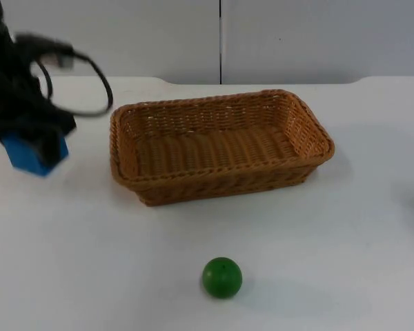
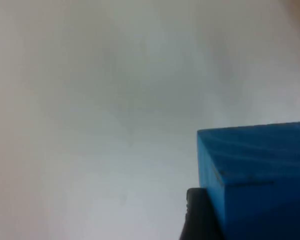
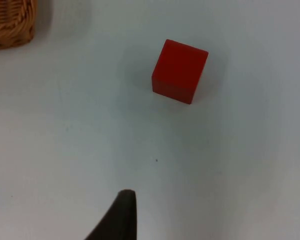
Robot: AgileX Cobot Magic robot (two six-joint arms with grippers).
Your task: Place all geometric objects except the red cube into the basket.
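Risk: left tool [image 1: 33, 148], closed on blue block [image 1: 34, 153] beside basket [image 1: 124, 148], may drop it short; right tool [image 3: 121, 212], grip state unclear, waits near red cube [image 3: 179, 71].

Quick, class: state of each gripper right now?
Left gripper: shut on the blue block, left of the basket.
Right gripper: cannot be told; its fingertip hangs near the red cube.

The white table [image 1: 345, 207] carries a woven wicker basket [image 1: 221, 146], a green ball [image 1: 222, 277] and a red cube [image 3: 180, 71]. The basket stands just to the right of the left gripper [image 1: 34, 148]; the ball lies well off from it, toward the table's near edge. The red cube rests ahead of the right gripper's fingertip [image 3: 121, 215], apart from the basket's corner.
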